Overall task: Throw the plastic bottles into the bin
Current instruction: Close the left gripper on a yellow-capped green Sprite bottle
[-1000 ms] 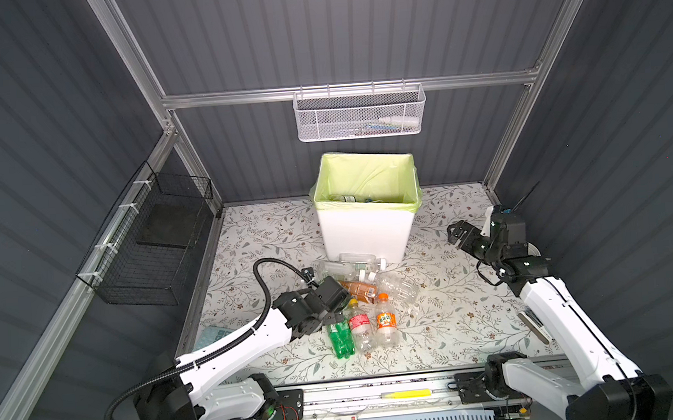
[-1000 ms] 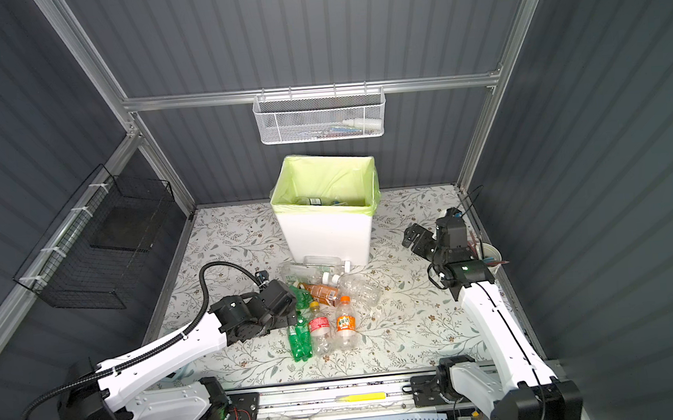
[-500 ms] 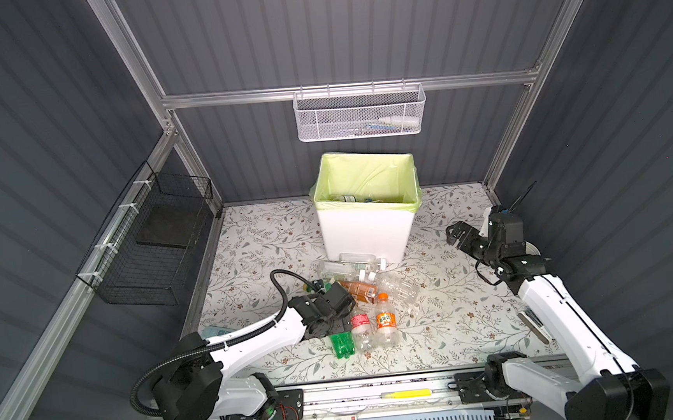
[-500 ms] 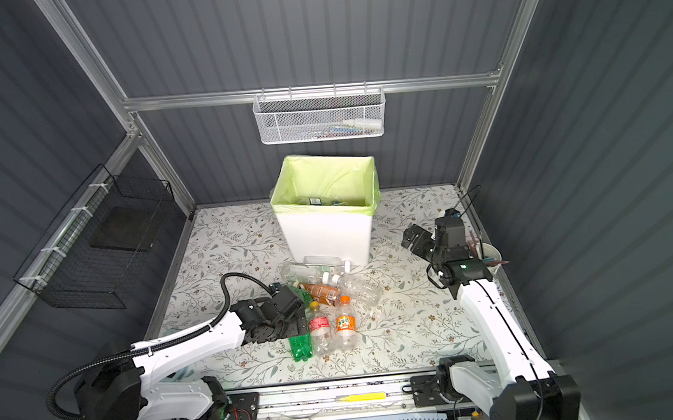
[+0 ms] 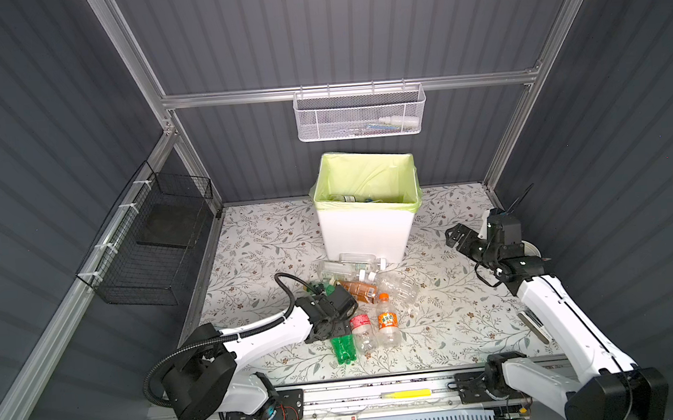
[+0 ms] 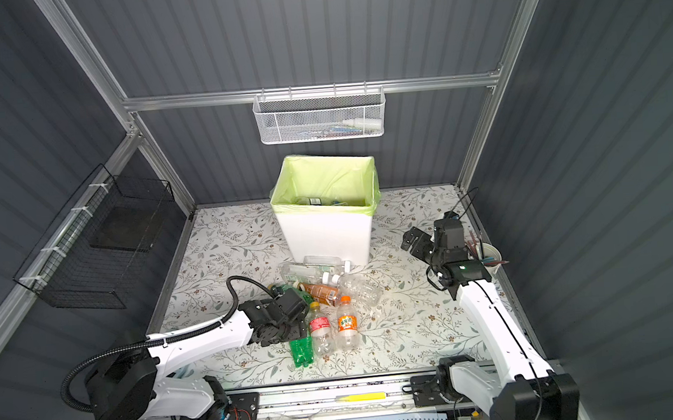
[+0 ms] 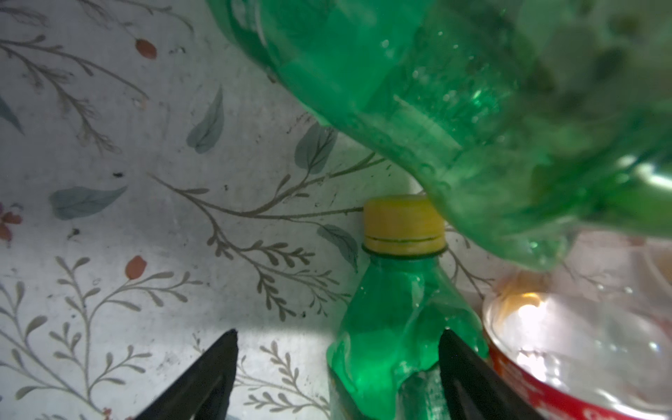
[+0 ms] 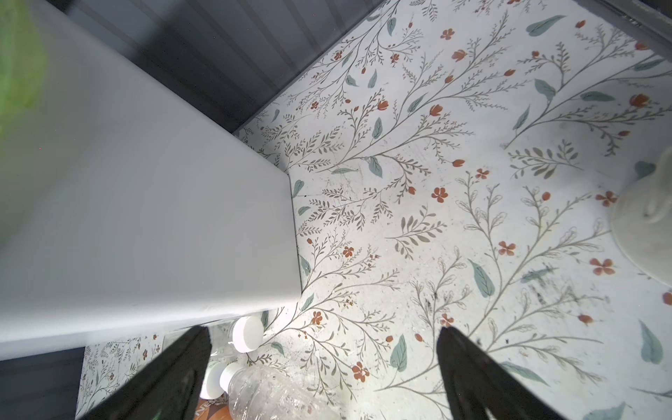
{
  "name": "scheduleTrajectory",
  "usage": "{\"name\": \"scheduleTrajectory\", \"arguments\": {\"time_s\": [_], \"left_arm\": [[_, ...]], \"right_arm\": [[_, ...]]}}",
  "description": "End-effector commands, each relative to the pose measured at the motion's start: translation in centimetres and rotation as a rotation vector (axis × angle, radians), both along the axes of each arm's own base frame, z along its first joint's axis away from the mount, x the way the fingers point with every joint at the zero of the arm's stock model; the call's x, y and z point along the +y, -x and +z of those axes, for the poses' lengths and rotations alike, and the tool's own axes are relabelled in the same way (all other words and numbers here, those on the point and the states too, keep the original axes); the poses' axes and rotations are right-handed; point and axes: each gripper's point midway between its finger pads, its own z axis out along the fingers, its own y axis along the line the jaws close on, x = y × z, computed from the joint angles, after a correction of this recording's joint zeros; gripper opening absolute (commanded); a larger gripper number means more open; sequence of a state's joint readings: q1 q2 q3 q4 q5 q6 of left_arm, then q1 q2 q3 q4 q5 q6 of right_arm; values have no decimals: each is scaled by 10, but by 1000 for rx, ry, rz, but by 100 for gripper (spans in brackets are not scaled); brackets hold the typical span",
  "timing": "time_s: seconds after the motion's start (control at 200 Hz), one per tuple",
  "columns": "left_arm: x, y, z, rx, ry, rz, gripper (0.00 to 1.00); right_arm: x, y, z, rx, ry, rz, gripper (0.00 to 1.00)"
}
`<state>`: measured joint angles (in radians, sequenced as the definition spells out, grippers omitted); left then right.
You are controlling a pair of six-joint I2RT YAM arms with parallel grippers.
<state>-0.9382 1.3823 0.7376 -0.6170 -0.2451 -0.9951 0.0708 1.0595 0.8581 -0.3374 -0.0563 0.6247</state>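
Note:
Several plastic bottles lie in a heap in front of the bin [image 5: 365, 233] [image 6: 324, 236], which is white with a lime bag. Among them are a green bottle [image 5: 343, 348] [image 6: 301, 353], a red-labelled one [image 5: 361, 327] and an orange-labelled one [image 5: 387, 325]. My left gripper [image 5: 337, 324] [image 7: 339, 332] is low over the green bottle [image 7: 396, 309]. Its jaws are open and straddle the bottle's shoulder below the yellow cap. One finger lies against the bottle and a gap remains at the other. My right gripper [image 5: 456, 235] [image 8: 323, 329] hangs open and empty to the right of the bin [image 8: 145, 218].
A second green bottle [image 7: 436, 91] leans over the capped one, and a red-labelled clear bottle [image 7: 582, 345] lies beside it. A white mesh basket [image 5: 360, 116] hangs on the back wall. A black wire basket [image 5: 154, 240] is on the left wall. A white cup of pens [image 6: 488, 255] stands behind my right arm.
My left gripper has dropped and shifted toward the front of the heap, onto the green bottle, and its jaws have narrowed. The right arm has barely moved.

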Motion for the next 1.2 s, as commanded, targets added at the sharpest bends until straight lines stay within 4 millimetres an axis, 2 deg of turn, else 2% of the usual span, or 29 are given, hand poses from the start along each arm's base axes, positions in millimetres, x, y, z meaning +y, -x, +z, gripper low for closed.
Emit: {"name": "scheduleTrajectory", "arguments": {"time_s": [0.0,0.27,0.395,0.685,0.796,0.931,1.061,1.196], "left_arm": [[32,10,-5,13,-123,50,86],[63,14,-3,-9,-170,142,88],[72,9,3,-30,-174,169,90],[49,-7,29,-94,-63,165,100],[41,-10,37,-98,-18,184,100],[36,-3,30,-43,5,225,100],[23,1,19,3,49,224,100],[23,7,9,66,-1,216,100]], "right_arm": [[-2,3,-1,0,9,-5,99],[-2,3,-1,-1,7,-6,99],[-1,4,-2,2,5,-4,99],[-1,5,-5,8,-2,-7,99],[0,6,-7,11,-4,-5,99],[0,6,-10,17,-3,-5,99],[0,4,-12,22,-2,-2,99],[0,4,-14,27,3,1,99]]}}
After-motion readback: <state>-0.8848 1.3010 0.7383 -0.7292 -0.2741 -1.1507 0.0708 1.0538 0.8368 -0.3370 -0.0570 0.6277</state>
